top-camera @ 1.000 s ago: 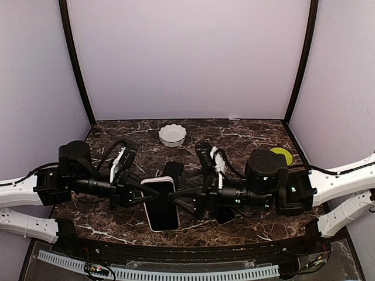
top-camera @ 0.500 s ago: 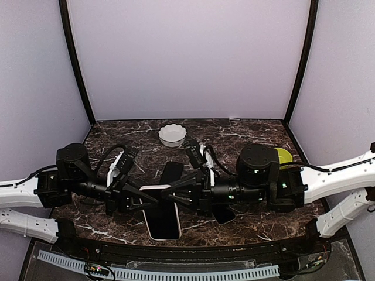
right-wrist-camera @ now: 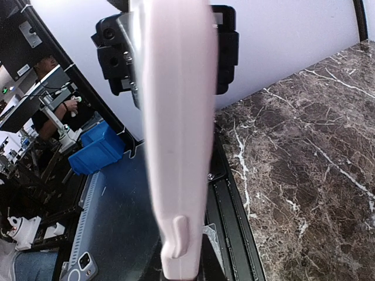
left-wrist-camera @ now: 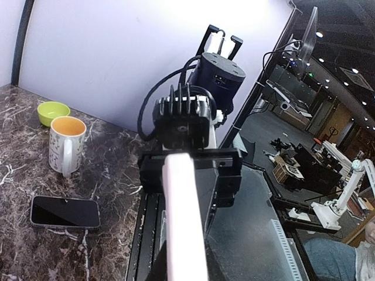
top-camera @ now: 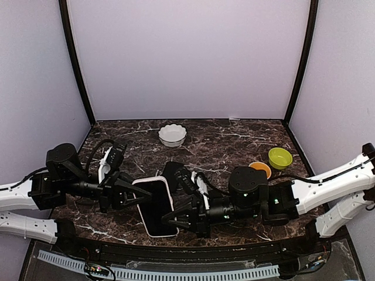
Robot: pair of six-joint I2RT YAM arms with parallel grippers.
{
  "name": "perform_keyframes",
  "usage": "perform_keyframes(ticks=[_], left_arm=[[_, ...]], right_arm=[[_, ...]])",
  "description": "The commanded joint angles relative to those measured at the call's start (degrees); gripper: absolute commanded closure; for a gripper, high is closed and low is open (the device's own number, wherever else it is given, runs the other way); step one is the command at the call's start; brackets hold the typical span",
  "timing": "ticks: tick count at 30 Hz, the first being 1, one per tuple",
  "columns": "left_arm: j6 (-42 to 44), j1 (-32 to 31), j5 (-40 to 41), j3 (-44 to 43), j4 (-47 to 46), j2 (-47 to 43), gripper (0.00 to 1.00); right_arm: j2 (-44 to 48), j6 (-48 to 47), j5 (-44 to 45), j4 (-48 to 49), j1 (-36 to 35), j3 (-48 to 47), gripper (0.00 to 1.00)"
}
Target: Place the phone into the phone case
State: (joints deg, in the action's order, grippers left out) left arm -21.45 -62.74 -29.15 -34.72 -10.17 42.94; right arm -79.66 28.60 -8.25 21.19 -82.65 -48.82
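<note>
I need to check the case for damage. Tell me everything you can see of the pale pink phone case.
The pale pink, rounded-rectangular phone case looks like smooth plastic, its dark inner face turned toward the top camera, a raised button bump on one long edge. It seems empty: the black phone lies apart on the marble table. It is held upright, steeply tilted, near the front edge, the left gripper pinching one long edge, the right gripper the opposite near corner. No cracks show.

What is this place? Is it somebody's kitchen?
Probably not a kitchen: it looks like a robot lab. A left pincer and a right pincer hold a phone case at a marble-look table boxed in by plain walls. The wrist cameras show blue bins and another robot arm beyond.
</note>
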Motion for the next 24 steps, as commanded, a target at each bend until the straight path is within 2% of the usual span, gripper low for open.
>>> perform_keyframes(ticks=[1, 2, 3, 4, 6, 9, 10, 11, 12, 15, 16, 17, 18, 19, 21, 22, 24], left_arm=[[1.0, -0.2, 1.5, -1.5, -5.2, -2.1, 1.0], [1.2, -0.2, 2.2, -1.6, -4.8, -2.2, 1.0], [1.4, -0.2, 2.6, -1.8, -4.6, -2.5, 1.0], [1.5, -0.2, 2.7, -1.9, -4.4, -2.6, 1.0], [1.7, -0.2, 3.0, -2.3, -4.4, -2.9, 1.0], [1.8, -0.2, 3.4, -2.7, -4.1, -3.0, 1.0], [1.8, -0.2, 3.4, -2.7, -4.1, -3.0, 1.0], [1.6, -0.2, 3.4, -2.7, -3.9, -2.9, 1.0], [1.5, -0.1, 3.4, -2.7, -3.9, -2.8, 1.0], [0.9, -0.2, 3.5, -2.4, -3.9, -2.9, 1.0], [0.8, -0.1, 3.6, -2.2, -3.9, -3.0, 1.0], [0.7, -0.1, 3.8, -2.2, -3.9, -3.1, 1.0], [0.7, -0.2, 3.8, -2.1, -3.9, -3.3, 1.0], [0.8, -0.2, 3.9, -2.1, -3.8, -3.3, 1.0], [0.8, -0.2, 3.5, -2.1, -3.8, -3.1, 1.0], [0.8, -0.2, 2.9, -2.0, -3.8, -2.5, 1.0], [0.8, -0.2, 2.1, -2.4, -2.9, -0.8, 1.0]], right_arm=[[2.8, 1.6, 2.0, 3.7, -0.3, 3.0, 1.0], [3.3, 1.7, 2.5, 3.3, -0.3, 3.4, 0.89], [3.7, 1.9, 2.5, 3.1, -0.4, 4.0, 0.54], [3.9, 2.1, 2.1, 3.3, -0.3, 4.3, 0.45], [3.8, 2.5, 1.5, 3.0, -0.3, 4.5, 0.45], [2.7, 3.0, 0.1, 3.1, -0.4, 4.1, 0.56], [2.2, 2.9, 0.1, 2.5, -0.5, 3.6, 0.7], [2.0, 2.5, 0.5, 2.2, -0.7, 3.1, 0.93], [2.1, 2.1, 1.0, 2.2, -0.9, 2.8, 1.0], [2.8, 0.6, 1.7, 0.9, -1.1, 2.2, 1.0], [2.8, 0.3, 2.1, 0.1, -1.2, 2.0, 0.97], [2.9, 0.1, 2.5, -0.9, -1.2, 1.8, 0.83], [2.9, 0.0, 2.8, -1.7, -1.1, 1.6, 0.57], [3.0, 0.0, 3.1, -2.1, -1.1, 1.4, 0.39], [3.4, -0.4, 3.5, -2.7, -1.0, 0.9, 0.32], [3.8, -0.8, 3.4, -2.3, -0.9, 0.6, 0.32], [4.1, -2.0, 3.1, -1.2, -0.4, -0.7, 0.37]])
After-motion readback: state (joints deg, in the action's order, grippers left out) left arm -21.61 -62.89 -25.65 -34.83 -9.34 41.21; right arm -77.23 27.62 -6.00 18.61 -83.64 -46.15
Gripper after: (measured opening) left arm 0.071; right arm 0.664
